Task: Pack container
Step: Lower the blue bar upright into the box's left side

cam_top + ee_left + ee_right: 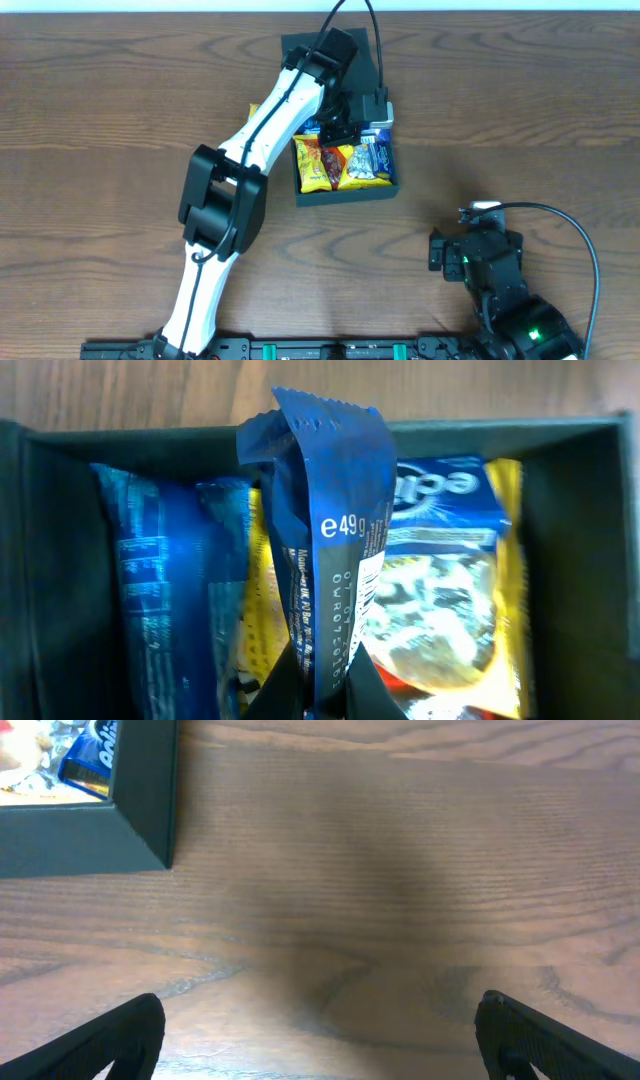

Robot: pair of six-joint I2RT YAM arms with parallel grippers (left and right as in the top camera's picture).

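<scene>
Wood-grain table [120, 100] noted. Container [348, 193] sits centre-far, opening upward, flap [296, 47] laid back toward the far edge. With the flap, the long axis runs near–far, slightly skewed. Left gripper [318, 698] is pinched on a blue packet [330, 510] above the container. This grip is seen in the left wrist view. Right gripper [320, 1050] is spread wide, nothing held, over bare table.
</scene>
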